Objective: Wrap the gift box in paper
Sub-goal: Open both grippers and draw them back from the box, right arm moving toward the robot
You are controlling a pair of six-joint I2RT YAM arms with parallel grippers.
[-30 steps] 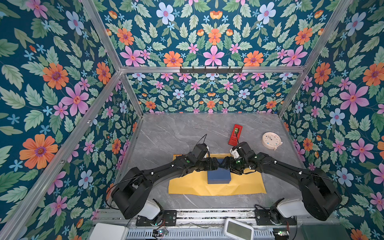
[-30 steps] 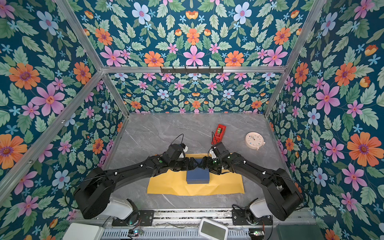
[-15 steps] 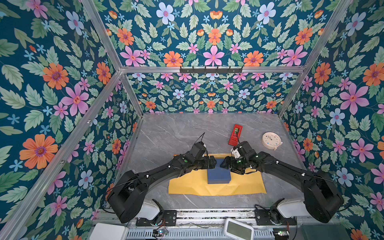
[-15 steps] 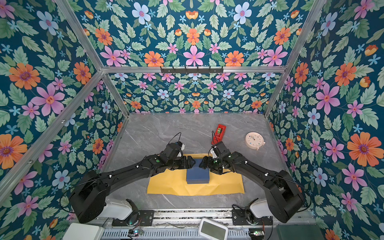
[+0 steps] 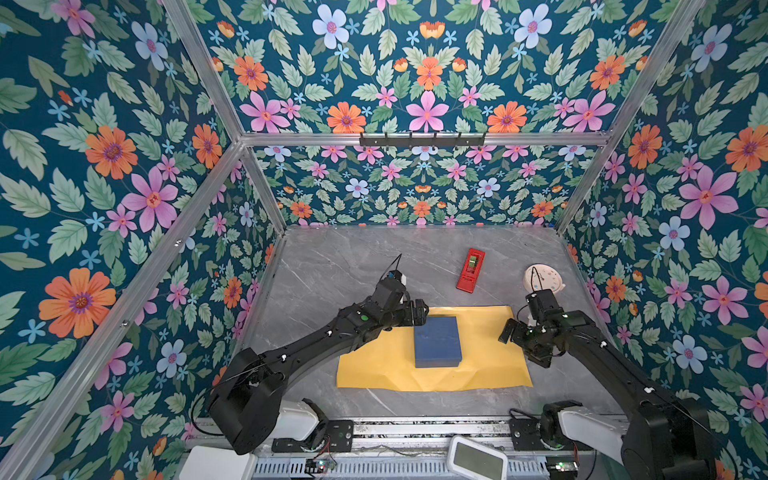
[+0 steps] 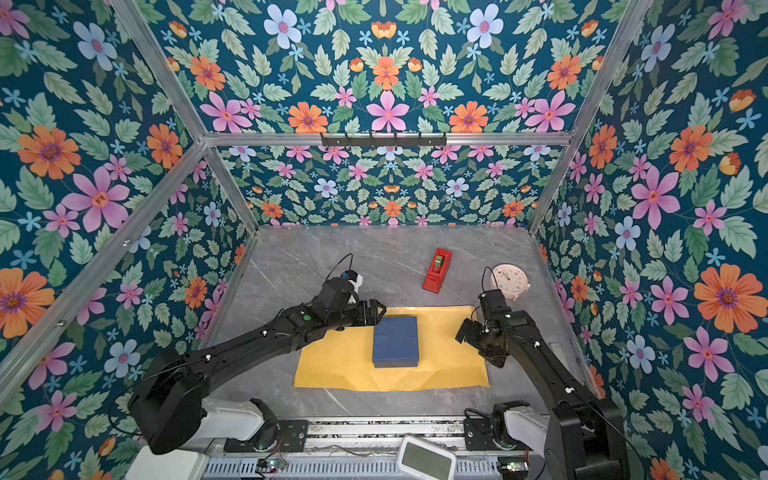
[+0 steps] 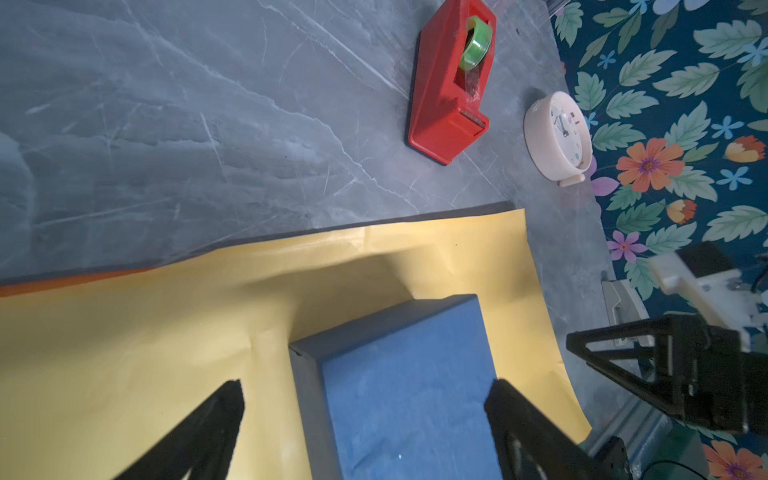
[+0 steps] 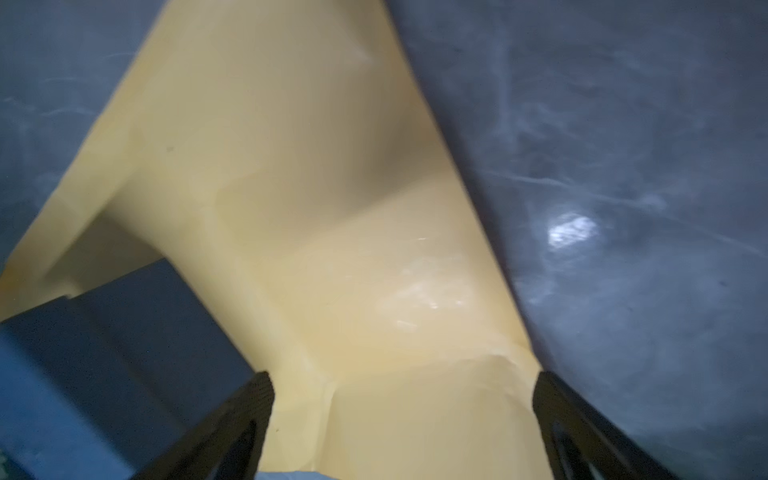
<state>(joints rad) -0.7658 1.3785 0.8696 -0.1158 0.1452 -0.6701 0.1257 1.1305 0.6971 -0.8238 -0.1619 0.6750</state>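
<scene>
The dark blue gift box lies flat on the middle of the paper, which is spread yellow face up on the table. My left gripper hovers open at the box's far left corner. In the left wrist view the gripper has its jaws wide over the box and the paper. My right gripper stands open over the paper's right part, clear of the box. The right wrist view has the gripper empty above the creased paper, the box to one side.
A red tape dispenser lies on the grey marble table beyond the paper. A pale round clock stands at the far right, close behind my right arm. Floral walls enclose the table on three sides.
My right gripper has drawn away from the box's far edge to the right, over the paper, and opened wider. The left gripper has pulled back slightly to the box's far left corner.
</scene>
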